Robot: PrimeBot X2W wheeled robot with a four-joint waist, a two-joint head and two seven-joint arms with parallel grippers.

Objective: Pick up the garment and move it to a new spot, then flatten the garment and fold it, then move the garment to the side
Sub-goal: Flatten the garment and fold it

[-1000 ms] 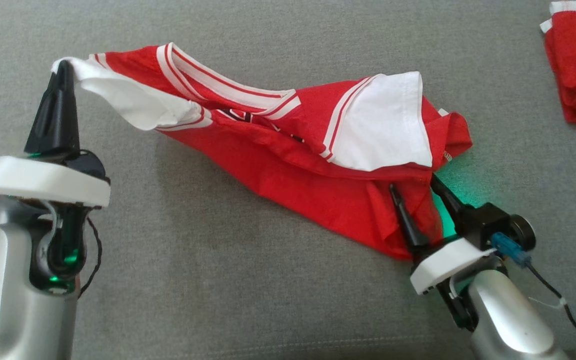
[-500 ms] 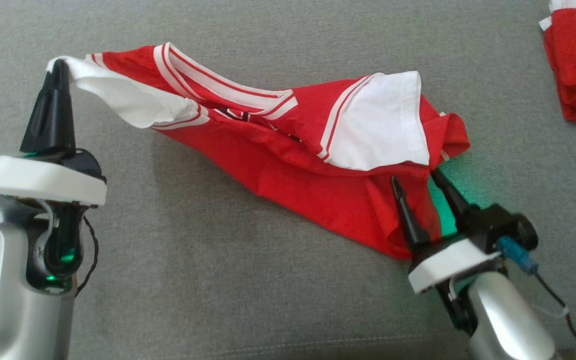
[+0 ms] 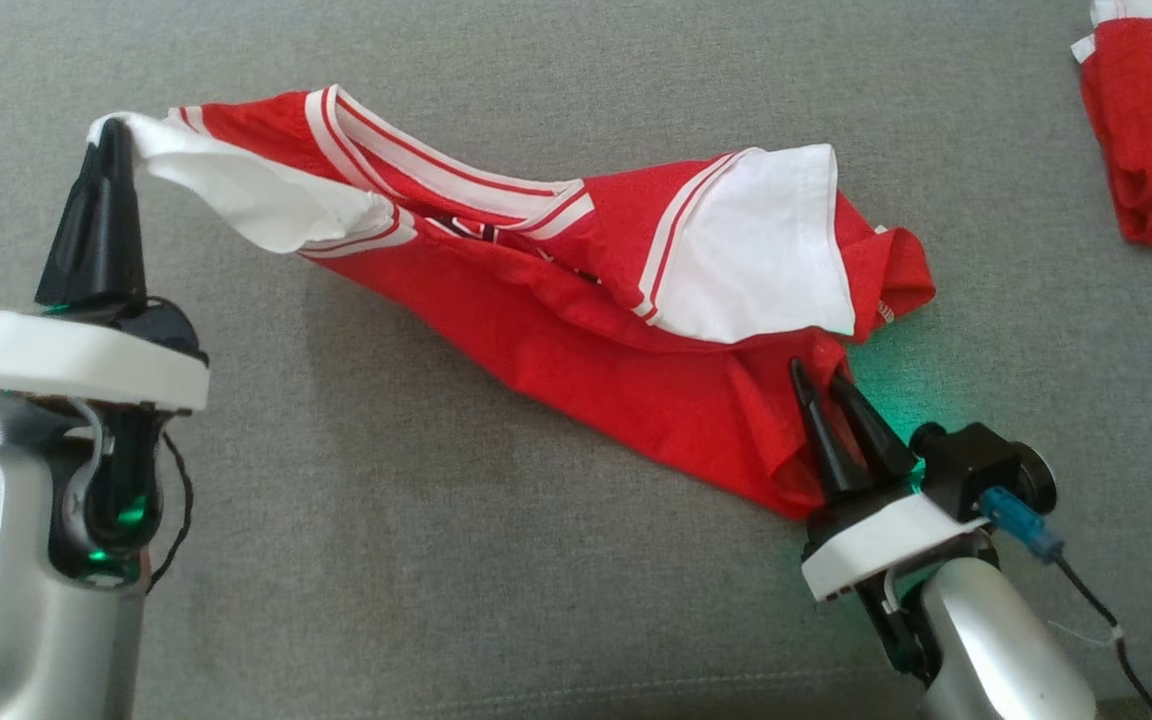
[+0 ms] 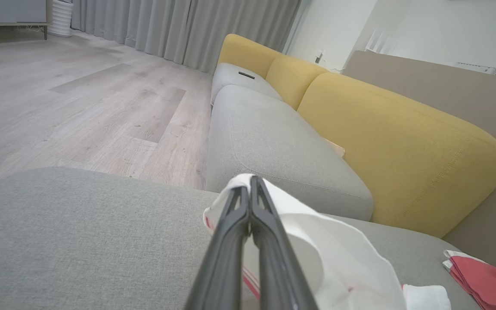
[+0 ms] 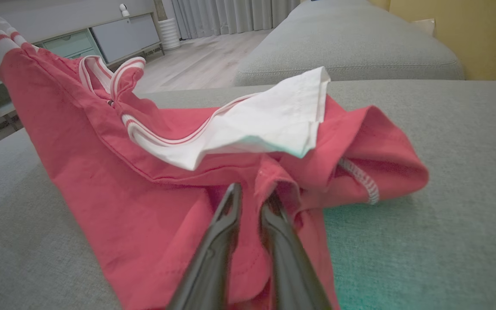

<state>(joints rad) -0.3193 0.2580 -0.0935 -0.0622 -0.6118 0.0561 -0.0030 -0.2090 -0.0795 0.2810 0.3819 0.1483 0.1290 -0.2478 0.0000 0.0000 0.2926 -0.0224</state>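
A red garment (image 3: 576,330) with white sleeves and striped trim lies crumpled across the grey cushion (image 3: 436,580). At its upper left end, my left gripper (image 3: 111,125) is shut on a white sleeve and holds it lifted off the cushion. The left wrist view shows the same sleeve (image 4: 317,241) draped over the closed left gripper (image 4: 250,183). My right gripper (image 3: 818,372) is at the garment's lower right part, below the other white sleeve. In the right wrist view a fold of the garment (image 5: 114,172) sits pinched between the nearly closed fingers of the right gripper (image 5: 252,196).
Another red and white garment (image 3: 1151,130) lies bunched at the cushion's far right. A yellow sofa backrest (image 4: 381,142) runs behind the cushions. Wooden floor (image 4: 80,99) lies beyond the cushion's edge. Bare grey cushion stretches in front of the garment.
The right gripper's fingers, wide open around the red fabric before, have closed onto it. The left gripper, holding the sleeve, has stayed in place.
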